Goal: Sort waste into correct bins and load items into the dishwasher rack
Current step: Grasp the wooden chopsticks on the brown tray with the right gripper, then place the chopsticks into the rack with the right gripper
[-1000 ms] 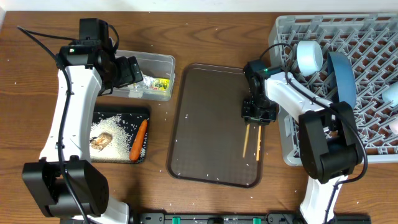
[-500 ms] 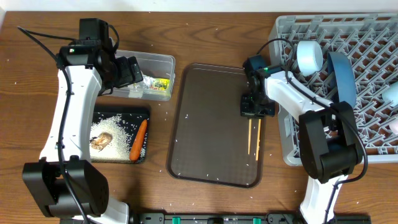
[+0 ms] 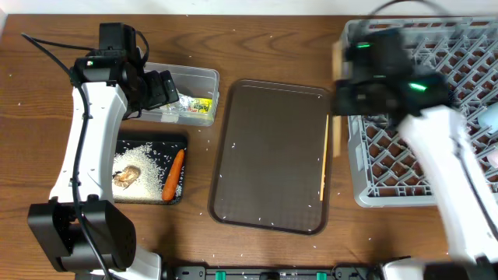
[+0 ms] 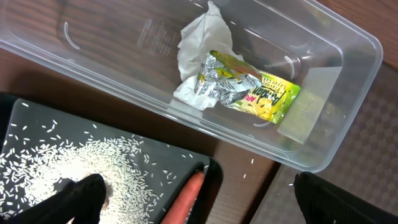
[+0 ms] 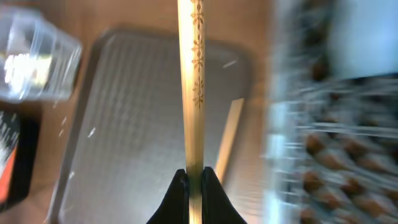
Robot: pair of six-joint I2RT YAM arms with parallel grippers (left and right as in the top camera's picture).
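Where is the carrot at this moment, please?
In the overhead view the carrot lies on the robot's left, inside the black tray along its right edge, beside the rice, with the clear tub just beyond it.

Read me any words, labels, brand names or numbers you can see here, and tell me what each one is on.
On the wrapper lying in the clear tub: coloured lettering on the yellow part, upside down and creased, too small to read.
On the chopstick held in the right gripper: only a printed flower pattern, no text.
Nothing else in view shows readable writing.
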